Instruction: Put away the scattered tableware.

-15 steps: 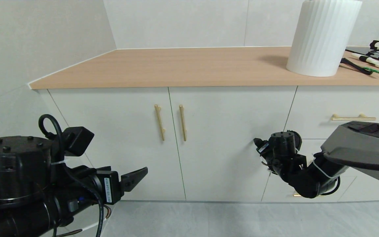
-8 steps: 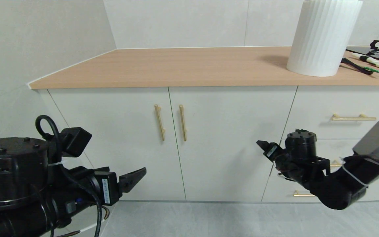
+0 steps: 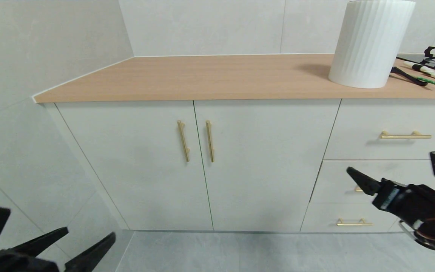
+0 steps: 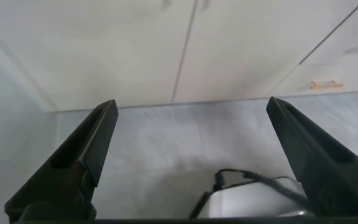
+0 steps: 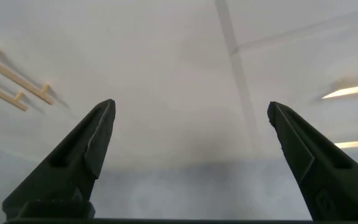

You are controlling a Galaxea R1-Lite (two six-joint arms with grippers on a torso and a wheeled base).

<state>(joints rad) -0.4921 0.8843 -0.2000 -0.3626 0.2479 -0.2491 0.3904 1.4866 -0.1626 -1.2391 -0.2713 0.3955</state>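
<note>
Several utensils (image 3: pixel 423 75) lay flat at the far right end of the wooden countertop (image 3: pixel 202 75), just right of a tall white ribbed container (image 3: pixel 368 41) that stood upright on the same surface; a black-handled piece (image 3: pixel 410 76) lay closest to the container, a cream-handled one (image 3: pixel 434 73) just beyond it, and a small green piece (image 3: pixel 429 80) between them; their long axes ran roughly parallel, slanting from far left to near right, though which end was the working end could not be told; neither arm was near them. Below the counter, two pale cabinet doors (image 3: pixel 202 166) were closed, each with an upright gold handle (image 3: pixel 182 140) beside the central seam; to their right sat closed drawers with level gold handles (image 3: pixel 404 135). The left gripper (image 3: pixel 91 231) hung low at the near left above the grey floor (image 3: pixel 240 253), its two fingers spread wide apart and holding nothing; the right gripper (image 5: pixel 191 104) was low at the right, in front of the drawers, pointing up and to the left, its fingers likewise spread wide and empty.
</note>
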